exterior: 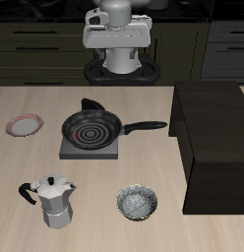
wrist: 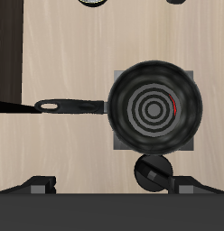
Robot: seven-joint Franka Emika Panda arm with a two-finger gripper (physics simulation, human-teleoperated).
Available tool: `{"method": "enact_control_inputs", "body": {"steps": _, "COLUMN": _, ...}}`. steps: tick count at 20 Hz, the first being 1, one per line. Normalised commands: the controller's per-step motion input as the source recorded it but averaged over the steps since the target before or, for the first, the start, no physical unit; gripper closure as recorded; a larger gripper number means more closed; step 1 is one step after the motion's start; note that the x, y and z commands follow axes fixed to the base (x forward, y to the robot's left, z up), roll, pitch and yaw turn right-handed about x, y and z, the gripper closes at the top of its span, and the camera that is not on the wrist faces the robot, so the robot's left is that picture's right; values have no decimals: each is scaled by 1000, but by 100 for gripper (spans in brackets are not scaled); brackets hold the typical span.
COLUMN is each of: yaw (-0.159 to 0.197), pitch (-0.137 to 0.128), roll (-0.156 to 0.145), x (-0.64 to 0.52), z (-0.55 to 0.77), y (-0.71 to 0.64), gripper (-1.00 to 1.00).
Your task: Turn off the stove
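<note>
Gripper: the gripper (exterior: 118, 39) hangs high at the back of the bench, above the robot's base and clear of every object; it holds nothing and touches nothing. Its fingers show in the wrist view as dark blurred shapes at the frame's bottom edge, one at each side, so I can tell they stand wide open.
Arm: white and grey casing, rounded and smooth, folded over a dark round base (exterior: 121, 71).
Stove: the stove (exterior: 73, 150) is a flat, square, dark-grey slab lying on the bench in front of the robot's base, mostly covered by the pan; only its edges and corners show.
Knob: a small, round, dark knob (wrist: 152, 170) with a raised bar across it sits at the stove's edge nearest the robot.
Frying pan: a black round frying pan (exterior: 91, 129) rests on the stove, its base marked with pale concentric rings; a thin red mark shows inside near its wall. Its long black handle (exterior: 144, 126), with a slot near the end, points toward the cabinet.
Cabinet: a large, dark brown, box-like cabinet (exterior: 211, 138) stands on the bench beside the pan's handle.
Moka pot: a faceted silver moka pot (exterior: 55, 202) with a black handle stands near the front edge.
Bowl: a speckled grey bowl (exterior: 138, 203) sits beside the moka pot.
Plate: a small pinkish plate (exterior: 24, 125) lies apart from the stove, on the side away from the cabinet.
Bench: pale wood grain, matte bench (exterior: 144, 167).
</note>
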Motion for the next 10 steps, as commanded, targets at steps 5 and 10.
{"method": "enact_control_inputs", "body": {"steps": 5, "yaw": 45, "pitch": -13, "roll": -34, "x": -96, "z": -54, "y": -298, "gripper": -100}}
{"method": "enact_control_inputs", "body": {"steps": 10, "yaw": 54, "pitch": -6, "roll": -32, "x": -73, "z": -114, "y": -235, "gripper": -100}}
